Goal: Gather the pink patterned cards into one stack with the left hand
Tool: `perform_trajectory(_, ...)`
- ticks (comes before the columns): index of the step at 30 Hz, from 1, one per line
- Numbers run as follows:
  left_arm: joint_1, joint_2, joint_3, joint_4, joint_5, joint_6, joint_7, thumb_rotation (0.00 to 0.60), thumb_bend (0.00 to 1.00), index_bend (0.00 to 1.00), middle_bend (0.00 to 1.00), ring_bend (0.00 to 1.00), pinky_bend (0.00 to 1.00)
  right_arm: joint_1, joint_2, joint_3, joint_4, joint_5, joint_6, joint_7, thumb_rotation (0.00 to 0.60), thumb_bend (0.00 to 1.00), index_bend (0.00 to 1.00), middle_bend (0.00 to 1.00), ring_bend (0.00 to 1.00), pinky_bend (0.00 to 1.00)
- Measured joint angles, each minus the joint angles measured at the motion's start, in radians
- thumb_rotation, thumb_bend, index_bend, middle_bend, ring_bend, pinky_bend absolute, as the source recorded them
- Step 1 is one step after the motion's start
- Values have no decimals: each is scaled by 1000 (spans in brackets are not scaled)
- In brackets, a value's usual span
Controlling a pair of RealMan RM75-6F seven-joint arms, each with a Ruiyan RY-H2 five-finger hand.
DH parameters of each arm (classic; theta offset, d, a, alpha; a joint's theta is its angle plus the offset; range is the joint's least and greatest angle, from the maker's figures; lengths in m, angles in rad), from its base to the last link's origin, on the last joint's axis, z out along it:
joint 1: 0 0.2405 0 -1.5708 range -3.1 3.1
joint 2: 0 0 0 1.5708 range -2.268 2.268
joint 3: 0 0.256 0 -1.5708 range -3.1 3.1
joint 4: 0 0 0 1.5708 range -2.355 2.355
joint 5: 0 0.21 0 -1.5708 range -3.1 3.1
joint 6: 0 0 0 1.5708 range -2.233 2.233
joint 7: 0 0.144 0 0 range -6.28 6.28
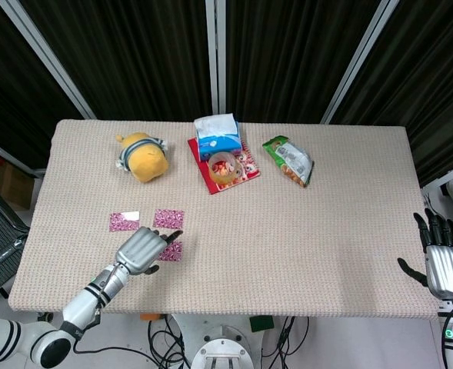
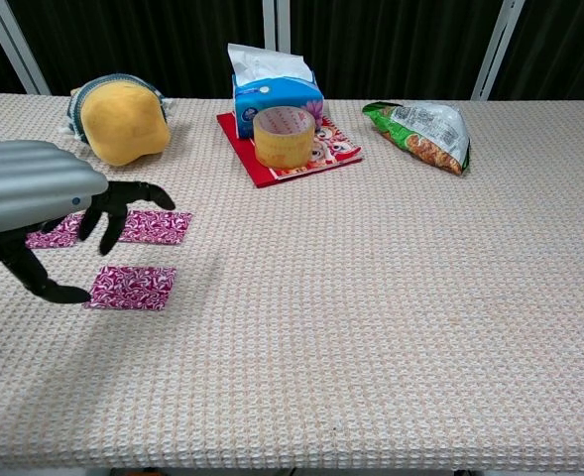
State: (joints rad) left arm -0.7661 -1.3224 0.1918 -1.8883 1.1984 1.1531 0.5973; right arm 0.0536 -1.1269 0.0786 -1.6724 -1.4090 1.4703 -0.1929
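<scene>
A beige waffle-weave cloth covers the rectangular worktop [image 1: 303, 238], with black pleated curtains [image 1: 134, 54] and slanted grey metal poles behind. Three pink patterned cards [image 2: 133, 287] lie flat and apart near the front left. The left hand [image 2: 34, 203] hovers over them, fingers [image 2: 123, 213] spread, holding nothing. The right hand [image 1: 444, 265] waits off the right edge, fingers splayed and empty.

Left hand over the cards, right one parked off the edge

From up top I've got my left hand [image 1: 141, 250] spread, holding nothing, partly covering the nearest pink card [image 1: 172, 250]; two more pink cards [image 1: 124, 221] [image 1: 168, 218] lie just beyond it, all apart. Right hand [image 1: 441, 261] sits open past the table [image 1: 288, 246] corner. Back row: minion plush [image 1: 143, 156], tissue box [image 1: 217, 134], tape roll [image 1: 223, 167] on a red packet [image 1: 245, 165], snack bag [image 1: 288, 160].
</scene>
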Motion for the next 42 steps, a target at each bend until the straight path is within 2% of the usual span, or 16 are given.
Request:
perform_trajectory(2,25,-16,-8,41,48,13,-63,319,0,55,0,0,117,-1,0,0,5,2,0,5,552,489,0,0,0,0)
perform_trajectory(5,40,-29,-18,81,59,12,-99,314,0,54,0,0,113,-2,0,1,11,4,-1,11,553,489,0,0,0,0)
perform_trajectory(15,64,-82,-67,136,-65,-59,35,319,6,56,0,0,109,-1,-5,1,34,14,-13,28,555,489,0,0,0,0)
perform_trajectory(30,93,-128,-94,184,-98,-112,35,346,198,132,0,0,105,-5,-1,4,45,17,-8,49,550,489,0,0,0,0)
perform_trajectory(34,94,-131,-98,192,-108,-117,50,435,209,154,0,0,104,-5,0,6,41,23,-11,49,550,489,0,0,0,0)
perform_trajectory(42,98,-143,-96,209,-137,-134,90,497,209,185,0,0,105,1,-3,11,35,32,-19,39,552,493,0,0,0,0)
